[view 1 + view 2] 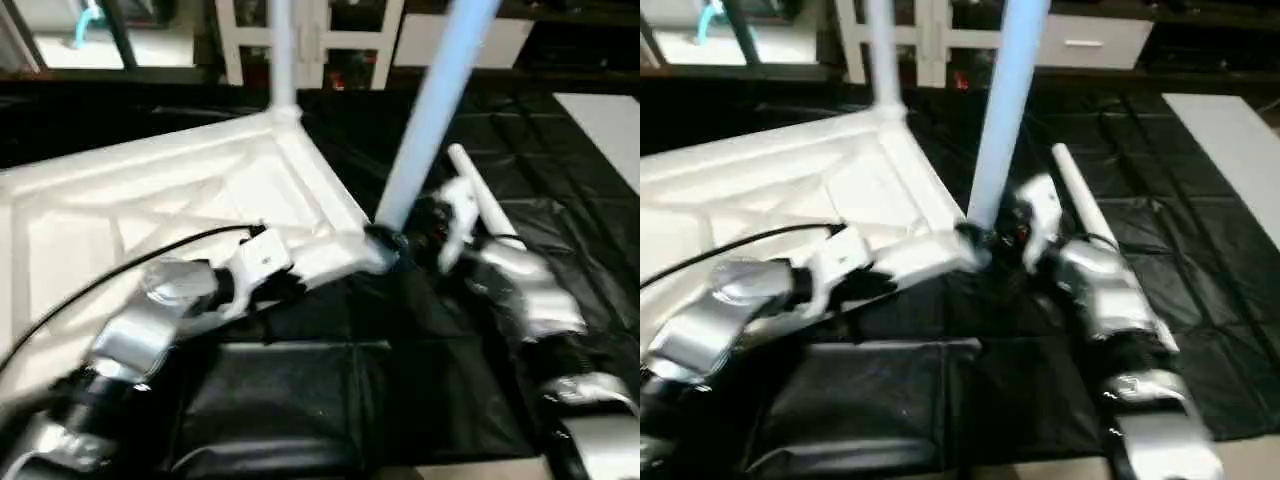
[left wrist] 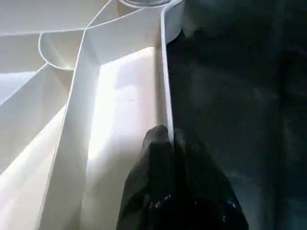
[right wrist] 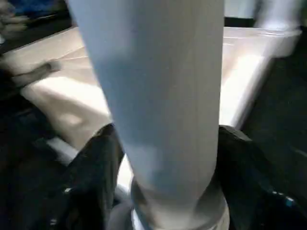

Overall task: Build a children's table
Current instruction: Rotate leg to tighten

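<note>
Leg fitting is the step in hand: the table top (image 1: 180, 200) lies ribbed side up on the black sheet (image 1: 560, 200), one leg (image 1: 282, 55) stands in its far corner socket and a second leg (image 1: 430, 110) stands in the near right corner socket. The left hand (image 2: 170, 143) is closed, pinching the top's rim, while the right hand (image 3: 165, 158) has its fingers on both sides of the second leg's base; whether they press it I cannot tell. A loose leg (image 1: 1080, 200) lies just beside the right arm, but the next move is probably to close the right hand on the second leg's base again.

- Table top (image 1: 150, 200) lies underside up, at left.
- Two legs (image 1: 430, 110) stand in its far & near right corners.
- Third leg (image 1: 1080, 195) lies just right of top.
</note>
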Tool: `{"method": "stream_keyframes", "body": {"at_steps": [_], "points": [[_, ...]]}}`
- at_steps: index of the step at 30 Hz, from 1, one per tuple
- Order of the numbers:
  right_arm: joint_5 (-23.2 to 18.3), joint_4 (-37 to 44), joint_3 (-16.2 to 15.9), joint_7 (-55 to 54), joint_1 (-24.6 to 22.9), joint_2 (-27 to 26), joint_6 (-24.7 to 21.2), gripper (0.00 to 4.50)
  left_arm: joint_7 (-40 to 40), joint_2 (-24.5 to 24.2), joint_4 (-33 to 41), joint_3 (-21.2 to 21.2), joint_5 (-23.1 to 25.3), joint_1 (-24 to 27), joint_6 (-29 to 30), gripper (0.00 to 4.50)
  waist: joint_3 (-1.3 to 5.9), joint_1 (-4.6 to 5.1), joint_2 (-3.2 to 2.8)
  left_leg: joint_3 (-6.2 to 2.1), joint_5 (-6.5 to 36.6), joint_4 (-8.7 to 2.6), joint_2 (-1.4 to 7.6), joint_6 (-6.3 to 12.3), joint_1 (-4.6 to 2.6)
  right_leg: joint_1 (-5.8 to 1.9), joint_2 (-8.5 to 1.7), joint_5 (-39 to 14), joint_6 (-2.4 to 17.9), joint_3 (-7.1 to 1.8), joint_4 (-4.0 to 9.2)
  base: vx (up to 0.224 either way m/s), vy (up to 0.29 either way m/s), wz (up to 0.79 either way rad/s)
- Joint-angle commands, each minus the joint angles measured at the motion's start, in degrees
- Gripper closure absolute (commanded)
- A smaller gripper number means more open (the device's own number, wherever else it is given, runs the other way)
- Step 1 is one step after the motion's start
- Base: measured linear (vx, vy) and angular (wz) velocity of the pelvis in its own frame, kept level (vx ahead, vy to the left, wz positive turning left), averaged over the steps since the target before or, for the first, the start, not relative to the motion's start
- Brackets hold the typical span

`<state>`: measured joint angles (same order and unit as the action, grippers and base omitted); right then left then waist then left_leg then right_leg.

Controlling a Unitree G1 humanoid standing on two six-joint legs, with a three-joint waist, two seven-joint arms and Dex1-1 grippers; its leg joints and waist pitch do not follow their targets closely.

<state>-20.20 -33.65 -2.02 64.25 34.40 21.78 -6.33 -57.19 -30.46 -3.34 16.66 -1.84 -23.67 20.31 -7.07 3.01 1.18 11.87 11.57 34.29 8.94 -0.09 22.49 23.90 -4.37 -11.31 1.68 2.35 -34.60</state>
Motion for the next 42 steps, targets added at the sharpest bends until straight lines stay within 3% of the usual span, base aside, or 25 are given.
{"method": "stream_keyframes", "body": {"at_steps": [1, 4, 7, 13, 21, 24, 25, 27, 28, 29, 30, 31, 33, 34, 35, 40, 42], "points": [[-1.1, 2.2, 0.3, 3.3, -0.4, 1.1, -1.1, 1.41, -2.0, -0.5, -0.7, 2.4, -0.1, 1.9, -0.1, 4.5, 3.61, -0.14, -0.27, -1.91, -1.5, -3.84, 4.98, 11.49, -1.64, -2.8, -4.1, 7.5, 18.7, -2.79, 2.09, 0.0, 0.0, 0.0], [-1.6, 2.4, 0.5, 7.0, -0.7, 2.9, -0.9, 1.41, -2.9, -0.7, -1.2, 1.8, -0.3, 2.2, -1.4, 4.5, 3.45, -0.4, -0.14, -1.68, 1.1, -3.91, 4.95, 10.26, -1.75, -2.71, -4.27, 2.7, 18.8, -2.91, 2.58, 0.0, 0.0, 0.0], [-2.1, 1.5, 1.3, 6.1, -0.5, 2.5, -1.2, 1.72, -3.0, -0.2, -1.9, 1.5, -0.1, 2.1, -2.2, 4.5, 3.45, -0.54, -0.06, -1.65, 2.0, -3.94, 4.92, 9.13, -1.86, -2.68, -4.22, 0.7, 18.6, -3.01, 2.71, 0.0, 0.0, 0.0], [-2.1, 2.7, 0.6, 6.8, -1.6, 1.9, -2.4, 2.16, -3.0, -0.6, -1.9, 1.7, -1.0, 2.0, -2.3, 4.5, 3.63, -0.71, -0.1, -1.63, 0.9, -3.78, 4.82, 9.05, -1.91, -2.7, -4.11, 2.0, 18.8, -3.01, 2.45, 0.0, 0.0, 0.0], [0.7, 1.6, -0.6, 2.9, -2.8, 0.5, -1.9, 2.47, -3.4, -0.4, -1.7, 1.6, -0.8, 2.2, -2.0, 4.5, 3.78, -0.77, -0.15, -1.67, 1.8, -3.76, 4.8, 8.34, -1.93, -2.78, -4.14, 0.4, 18.6, -2.94, 2.51, 0.0, 0.0, 0.0], [4.1, -0.8, -0.6, -5.5, -2.8, -1.4, -1.5, 2.51, -1.7, 0.7, -1.4, 2.1, -0.1, 1.7, -0.5, 4.5, 3.7, -0.68, -0.34, -1.67, 3.1, -3.9, 4.79, 7.3, -1.97, -2.68, -4.11, -1.5, 18.4, -2.94, 2.71, 0.0, 0.0, 0.0], [5.5, -2.1, -0.6, -9.3, -2.5, -2.3, -1.1, 2.52, -0.6, 1.4, -1.3, 2.6, 0.6, 1.3, 0.8, 4.5, 3.61, -0.41, -0.22, -1.69, 4.3, -4.03, 4.87, 6.11, -1.95, -2.66, -4.22, -3.2, 18.3, -3.03, 2.91, 0.0, 0.0, 0.0], [9.1, -6.2, 0.3, -22.5, -1.4, -5.0, -0.6, 2.54, 4.6, 4.6, -1.7, 3.4, 2.8, -0.3, 7.0, 4.5, 3.49, 0.12, -0.2, -1.68, 8.0, -4.26, 4.88, 3.32, -2.14, -2.52, -4.25, -7.7, 17.6, -3.17, 3.47, 0.0, 0.0, 0.0], [9.1, -6.2, 0.3, -22.5, -1.4, -5.0, -0.6, 2.54, 4.6, 4.6, -1.7, 3.4, 2.8, -0.3, 7.0, 4.5, 3.49, 0.12, -0.2, -1.68, 8.0, -4.26, 4.88, 3.32, -2.14, -2.52, -4.25, -7.7, 17.6, -3.17, 3.47, 0.0, 0.0, 0.0], [11.4, -10.7, 2.5, -38.7, -0.1, -8.7, -0.9, 2.55, 12.5, 10.1, -3.7, 3.2, 5.2, -2.9, 14.4, 4.5, 3.14, 0.42, -0.18, -1.69, 10.0, -4.49, 4.86, 0.59, -2.31, -2.15, -4.16, -11.5, 16.8, -3.23, 3.83, 0.0, 0.0, 0.0], [11.3, -11.9, 3.4, -42.4, 0.3, -9.9, -1.0, 2.56, 14.4, 11.7, -4.5, 3.1, 5.7, -3.7, 15.8, 4.5, 2.82, 0.58, -0.19, -1.83, 12.4, -4.63, 4.7, -0.2, -2.44, -1.84, -4.13, -15.2, 16.2, -3.21, 4.36, 0.0, 0.0, 0.0], [10.9, -13.3, 4.2, -45.6, 0.6, -11.3, -0.8, 2.58, 16.5, 13.7, -5.6, 2.6, 5.8, -4.7, 17.0, 4.5, 2.87, 0.44, 0.04, -2.01, 15.9, -4.41, 4.39, -1.7, -2.81, -1.71, -4.36, -21.3, 14.3, -3.22, 5.03, 0.0, 0.0, 0.0], [10.4, -15.8, 5.1, -50.6, 1.2, -14.5, 0.4, 2.59, 20.3, 18.0, -7.5, 1.2, 5.1, -6.6, 19.4, 4.5, 2.9, 0.51, 0.01, -2.36, 17.8, -4.51, 4.29, -2.2, -2.63, -1.69, -4.43, -24.7, 12.0, -3.22, 5.43, 0.0, 0.0, 0.0], [10.4, -15.8, 5.1, -50.6, 1.2, -14.5, 0.4, 2.59, 20.3, 18.0, -7.5, 1.2, 5.1, -6.6, 19.4, 4.5, 2.98, 0.59, -0.13, -2.46, 18.5, -4.64, 4.29, -2.36, -2.57, -1.52, -4.18, -23.7, 11.3, -3.13, 5.47, 0.0, 0.0, 0.0], [9.5, -18.3, 6.2, -55.6, 2.0, -19.0, 1.5, 2.59, 22.9, 21.9, -9.6, 0.6, 4.6, -8.6, 20.1, 4.5, 3.13, 0.82, -0.05, -2.41, 19.3, -4.78, 4.31, -2.4, -2.62, -1.42, -3.93, -21.9, 11.0, -3.09, 5.37, 0.0, 0.0, 0.0], [9.4, -20.3, 6.2, -56.8, 4.1, -22.5, 3.3, 2.59, 23.0, 23.8, -9.9, 1.0, 4.7, -9.9, 19.8, 4.5, 3.22, 1.02, 0.19, -2.74, 22.3, -5.16, 4.19, -2.5, -2.38, -1.31, -3.79, -21.0, 9.8, -2.88, 5.44, 0.0, 0.0, 0.0], [8.4, -19.9, 6.3, -51.2, 5.6, -21.9, 4.3, 2.59, 19.2, 20.4, -8.3, 2.3, 5.4, -8.5, 14.1, 4.5, 3.31, 1.13, 0.18, -2.93, 22.9, -5.22, 4.18, -2.08, -2.13, -1.41, -3.9, -21.3, 9.4, -2.82, 5.47, 0.0, 0.0, 0.0]]}}
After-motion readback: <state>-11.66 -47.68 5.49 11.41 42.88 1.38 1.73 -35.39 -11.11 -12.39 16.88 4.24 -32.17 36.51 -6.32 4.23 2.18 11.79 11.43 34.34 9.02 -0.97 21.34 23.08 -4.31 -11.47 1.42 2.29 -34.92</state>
